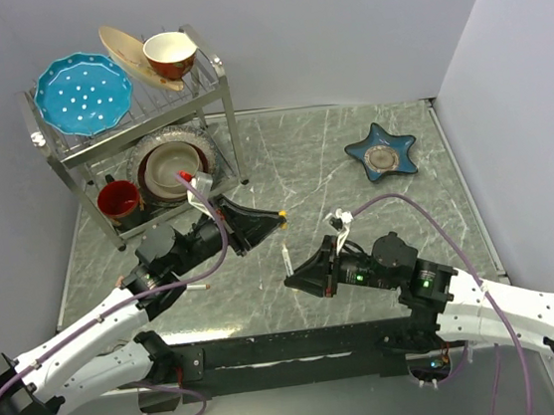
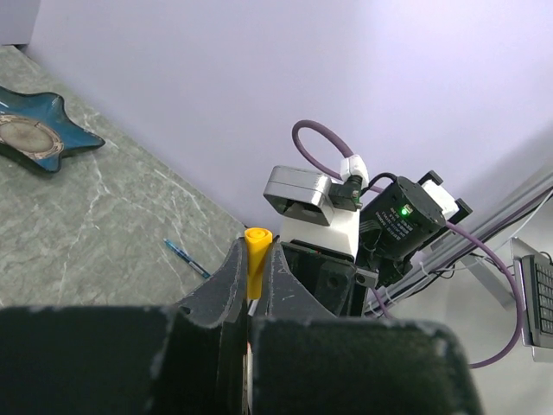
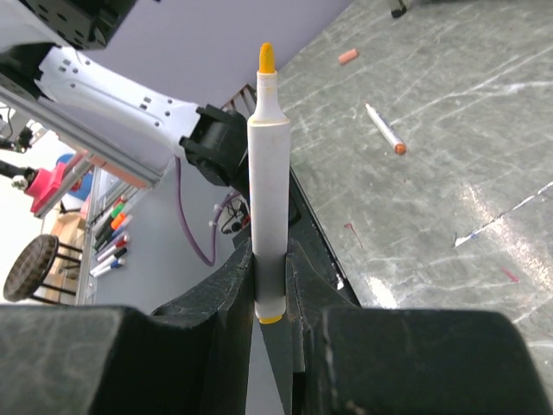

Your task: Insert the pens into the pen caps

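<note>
Pinched upright near its lower end in the right gripper (image 3: 270, 264): white-barrelled pen (image 3: 270, 190), orange tip up, orange plug at the bottom. Nipped upright in the left gripper (image 2: 252, 281) — orange cap (image 2: 257, 255), a short tube, top poking out. Flat on the bench (image 3: 484, 190), second white pen (image 3: 384, 128) with reddish end, pink cap (image 3: 348, 57) lying apart beyond it. Flat too, dark blue pen (image 2: 185, 257).
</note>
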You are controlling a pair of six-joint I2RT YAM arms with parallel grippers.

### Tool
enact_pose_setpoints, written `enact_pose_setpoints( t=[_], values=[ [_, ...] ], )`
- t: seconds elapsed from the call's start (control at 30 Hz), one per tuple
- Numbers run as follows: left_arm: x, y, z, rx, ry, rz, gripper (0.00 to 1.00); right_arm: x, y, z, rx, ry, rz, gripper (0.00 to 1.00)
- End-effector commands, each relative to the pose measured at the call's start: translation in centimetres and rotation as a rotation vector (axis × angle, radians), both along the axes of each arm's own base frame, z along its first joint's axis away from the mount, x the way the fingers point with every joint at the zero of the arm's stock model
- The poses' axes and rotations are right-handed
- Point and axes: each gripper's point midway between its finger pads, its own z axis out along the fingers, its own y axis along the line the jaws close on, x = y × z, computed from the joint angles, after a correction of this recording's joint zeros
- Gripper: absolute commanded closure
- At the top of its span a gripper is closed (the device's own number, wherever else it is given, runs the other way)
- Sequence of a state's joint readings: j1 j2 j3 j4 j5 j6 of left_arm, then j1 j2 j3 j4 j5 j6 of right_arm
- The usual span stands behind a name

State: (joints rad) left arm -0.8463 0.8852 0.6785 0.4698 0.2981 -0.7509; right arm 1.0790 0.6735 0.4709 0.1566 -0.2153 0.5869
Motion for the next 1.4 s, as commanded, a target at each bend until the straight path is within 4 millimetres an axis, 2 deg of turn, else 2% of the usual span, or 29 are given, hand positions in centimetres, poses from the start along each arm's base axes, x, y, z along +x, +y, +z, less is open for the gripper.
enact_pose_setpoints(
  t=[0.0,0.4,0.87,1.17,1.37],
  values=[
    [-0.5,0.7,2.5,-0.080,-0.040,0.001,0.99,0.6,0.1,3.8,0.103,-0.044,-0.043,1.00],
    [-0.5,0.7,1.4,-0.081,-0.010,-0.002,0.99,0.8,-0.1,4.1,0.118,-0.039,-0.073,1.00],
    [-0.6,0.1,1.5,-0.101,-0.008,-0.009,0.99,0.9,0.3,4.4,0.122,-0.028,-0.070,1.00],
    [-0.5,-0.3,-0.1,-0.054,0.010,0.017,0.99,1.0,0.2,4.7,0.122,-0.032,-0.081,1.00],
    [-0.5,-0.4,-0.5,-0.046,0.016,0.021,0.99,1.1,0.1,4.9,0.124,-0.036,-0.089,1.00]
  ],
)
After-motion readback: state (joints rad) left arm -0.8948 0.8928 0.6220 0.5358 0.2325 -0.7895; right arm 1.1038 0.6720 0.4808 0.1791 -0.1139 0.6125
